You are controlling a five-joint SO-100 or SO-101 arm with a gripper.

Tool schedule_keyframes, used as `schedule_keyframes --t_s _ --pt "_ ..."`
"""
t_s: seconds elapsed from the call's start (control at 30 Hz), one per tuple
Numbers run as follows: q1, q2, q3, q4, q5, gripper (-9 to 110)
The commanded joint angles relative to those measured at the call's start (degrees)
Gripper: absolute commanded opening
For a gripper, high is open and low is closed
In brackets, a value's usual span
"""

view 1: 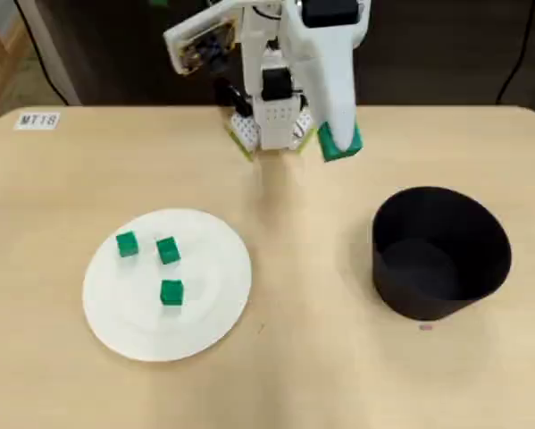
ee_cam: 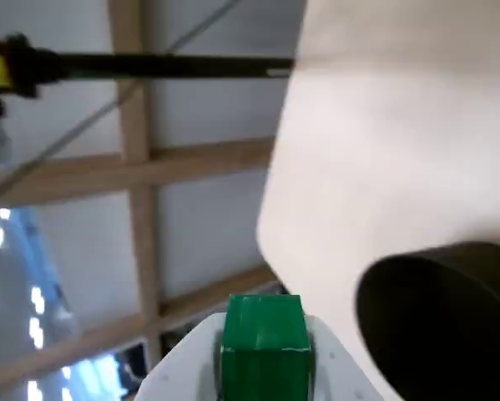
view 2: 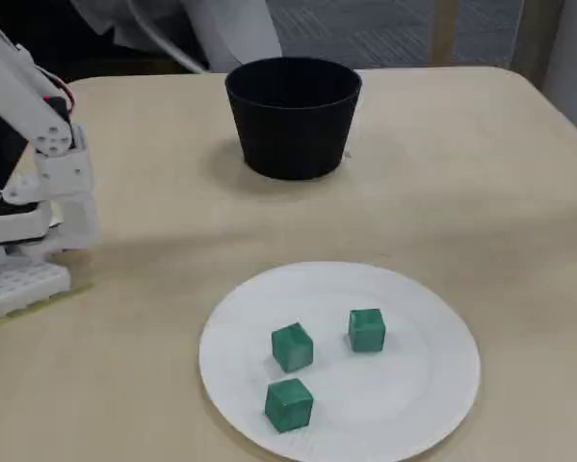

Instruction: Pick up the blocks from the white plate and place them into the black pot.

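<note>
Three green blocks point(view 1: 127, 244) point(view 1: 167, 250) point(view 1: 171, 292) lie on the white plate point(view 1: 213, 308) at the left of the overhead view. They also show in the fixed view point(view 2: 292, 346) point(view 2: 366, 329) point(view 2: 289, 403) on the plate point(view 2: 413, 404). My gripper point(view 1: 338, 150) is raised near the arm's base, shut on a fourth green block point(view 1: 342, 143), up and to the left of the black pot point(view 1: 446, 299). The wrist view shows that block point(ee_cam: 265, 334) between the fingers point(ee_cam: 333, 368), with the pot point(ee_cam: 450, 317) at the lower right. The pot point(view 2: 293, 135) looks empty inside.
The arm's white base point(view 1: 267, 130) stands at the table's far edge in the overhead view, and at the left in the fixed view point(view 2: 23, 284). A small label point(view 1: 37, 120) sits at the far left corner. Bare tabletop lies between plate and pot.
</note>
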Motion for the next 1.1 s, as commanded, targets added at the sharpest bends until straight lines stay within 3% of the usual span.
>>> schedule_keyframes --t_s 0.0,0.4,0.87,0.9,0.97,1.07 --pt "-8.88 2.99 10.63 -5.01 1.05 -2" --pt "-24.35 -9.76 11.69 -11.78 2.46 -2" --pt "-19.60 -17.40 11.69 -22.41 2.46 -2" --pt "-19.25 -17.49 11.69 -21.88 2.37 2" --pt "-18.81 -17.14 11.69 -20.30 1.32 23" --pt "-18.72 -16.70 11.69 -18.72 1.14 29"
